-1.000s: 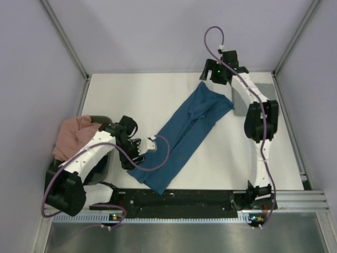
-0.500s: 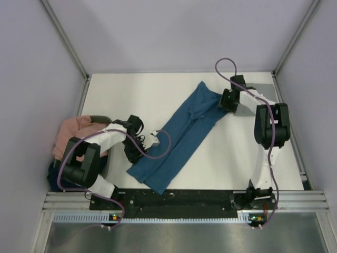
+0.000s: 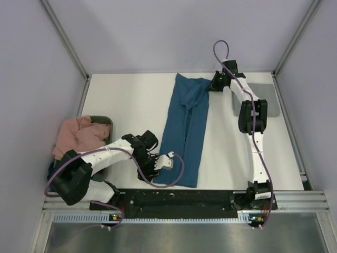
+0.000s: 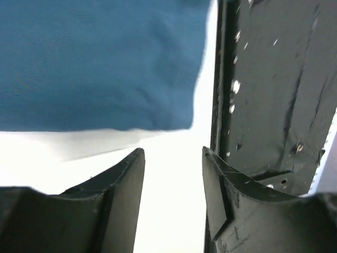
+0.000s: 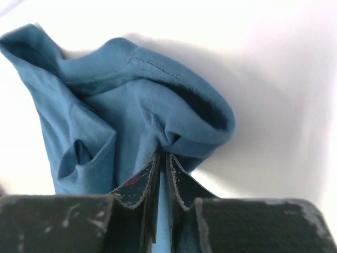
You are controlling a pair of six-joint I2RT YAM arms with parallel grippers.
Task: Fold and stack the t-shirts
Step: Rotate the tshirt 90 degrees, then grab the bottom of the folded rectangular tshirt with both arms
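Observation:
A teal-blue t-shirt (image 3: 185, 132), folded into a long strip, lies down the middle of the table from the back edge to the front rail. My right gripper (image 3: 213, 86) is at its far end. In the right wrist view this gripper (image 5: 164, 154) is shut on a bunched fold of the shirt (image 5: 105, 105). My left gripper (image 3: 159, 167) sits low by the strip's near left corner. In the left wrist view it (image 4: 171, 153) stands open over bare table with nothing between its fingers, the shirt's edge (image 4: 100, 63) just ahead. A salmon-pink t-shirt (image 3: 79, 134) is heaped at the left.
The pink shirt lies on a dark bin (image 3: 102, 122) at the table's left edge, with some dark cloth (image 3: 51, 169) below it. A folded grey t-shirt (image 3: 263, 100) lies at the back right, beside the right arm. A black rail (image 3: 179, 200) runs along the near edge.
The shirt has swung from a diagonal to nearly straight front to back. My right gripper closed on its far end and pulled it back. My left gripper slid towards the near rail.

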